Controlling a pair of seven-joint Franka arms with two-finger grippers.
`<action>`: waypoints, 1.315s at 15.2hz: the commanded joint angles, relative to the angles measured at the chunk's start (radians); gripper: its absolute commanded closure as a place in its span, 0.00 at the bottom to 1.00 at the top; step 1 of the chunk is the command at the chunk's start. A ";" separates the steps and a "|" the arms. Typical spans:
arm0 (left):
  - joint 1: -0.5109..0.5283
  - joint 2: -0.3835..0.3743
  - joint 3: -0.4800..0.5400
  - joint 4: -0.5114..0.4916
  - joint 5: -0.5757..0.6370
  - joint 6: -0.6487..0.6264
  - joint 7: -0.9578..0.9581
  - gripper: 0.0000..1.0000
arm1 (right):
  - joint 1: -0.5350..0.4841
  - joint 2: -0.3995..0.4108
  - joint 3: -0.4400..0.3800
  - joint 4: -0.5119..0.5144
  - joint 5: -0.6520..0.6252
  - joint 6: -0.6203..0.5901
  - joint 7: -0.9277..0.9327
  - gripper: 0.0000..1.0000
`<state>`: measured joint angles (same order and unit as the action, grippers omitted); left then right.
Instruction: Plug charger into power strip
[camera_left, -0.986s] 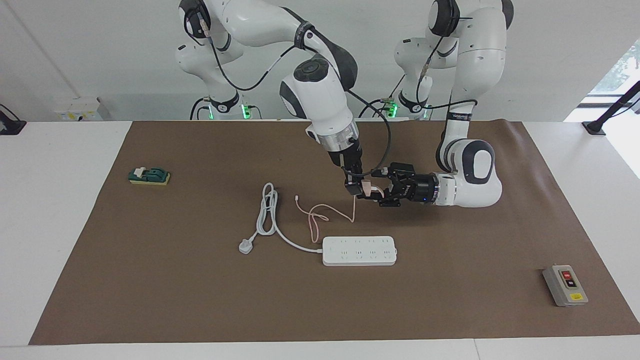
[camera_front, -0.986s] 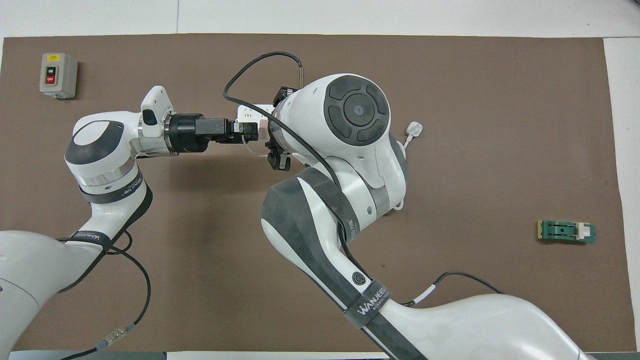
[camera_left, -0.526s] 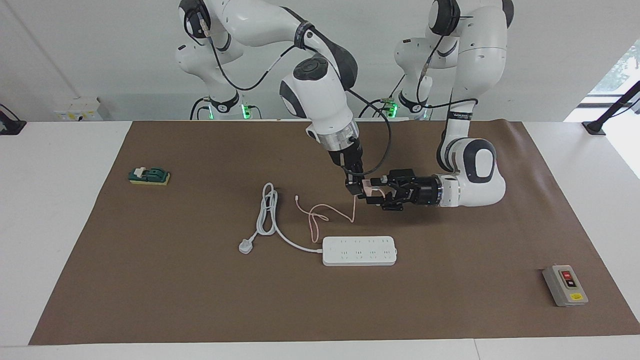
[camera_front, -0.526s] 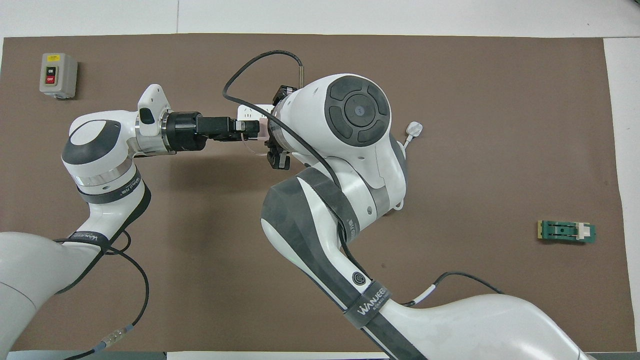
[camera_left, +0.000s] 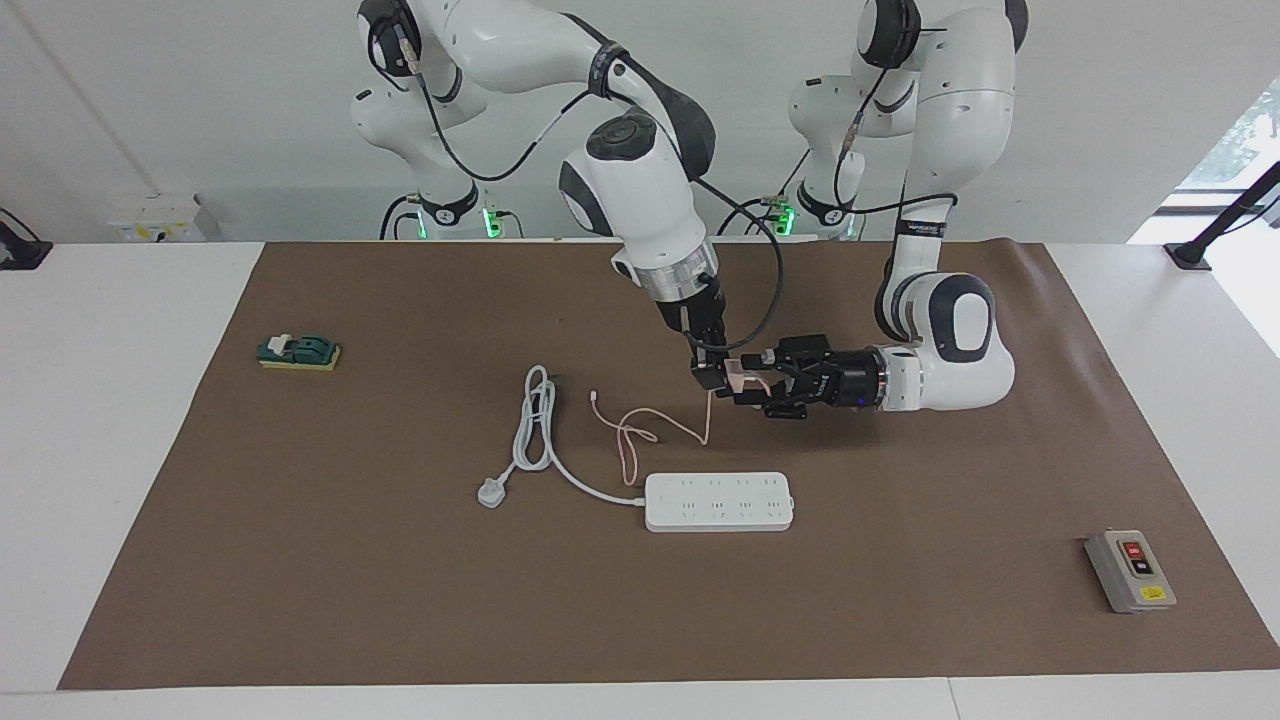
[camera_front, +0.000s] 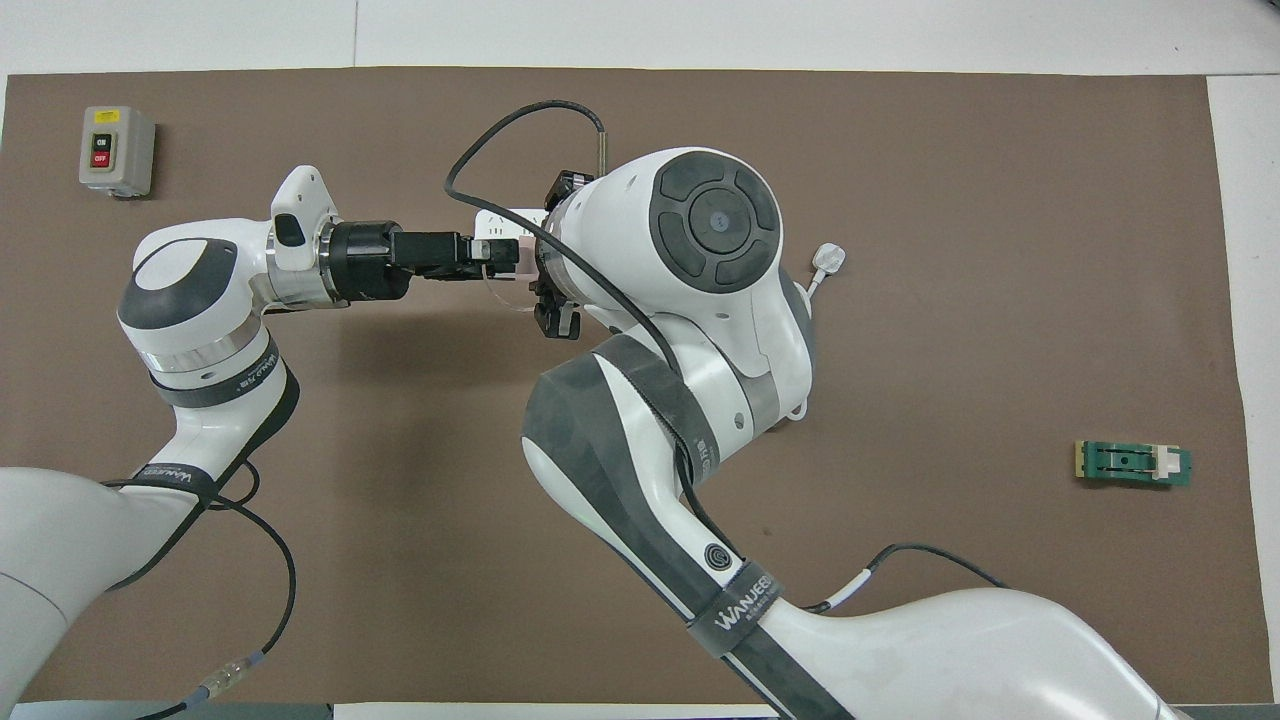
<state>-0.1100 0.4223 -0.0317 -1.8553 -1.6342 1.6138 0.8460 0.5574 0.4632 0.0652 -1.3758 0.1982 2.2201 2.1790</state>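
The charger (camera_left: 737, 374), a small pale-pink cube, hangs in the air over the brown mat, nearer to the robots than the power strip (camera_left: 718, 501). My right gripper (camera_left: 714, 380) points down and is shut on the charger. My left gripper (camera_left: 747, 386) comes in level from the left arm's end of the table and is still partly open around the same cube. The thin pink cable (camera_left: 640, 435) trails down to the mat beside the strip. In the overhead view the right arm hides most of the strip (camera_front: 497, 222), and the left gripper (camera_front: 488, 262) meets the charger (camera_front: 506, 256).
The strip's thick white cord (camera_left: 535, 420) and three-pin plug (camera_left: 490, 492) lie toward the right arm's end. A grey button box (camera_left: 1130, 571) sits at the left arm's end, far from the robots. A small green block (camera_left: 298, 351) lies at the right arm's end.
My left gripper has stayed almost in place at the charger and its jaws have narrowed around it. The right gripper has kept hold of the charger in the same place.
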 joint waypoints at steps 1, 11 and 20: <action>-0.005 -0.042 -0.001 -0.036 -0.019 0.023 -0.019 0.28 | -0.002 0.005 0.002 0.004 -0.022 0.015 -0.016 1.00; -0.008 -0.043 -0.001 -0.027 -0.019 0.069 -0.050 0.43 | -0.007 0.005 0.002 0.004 -0.019 0.013 -0.024 1.00; -0.030 -0.045 -0.002 -0.030 -0.029 0.077 -0.048 0.72 | -0.010 0.003 0.002 0.004 -0.017 0.012 -0.025 1.00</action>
<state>-0.1259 0.4049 -0.0386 -1.8554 -1.6365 1.6682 0.8056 0.5555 0.4631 0.0629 -1.3759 0.1982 2.2200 2.1740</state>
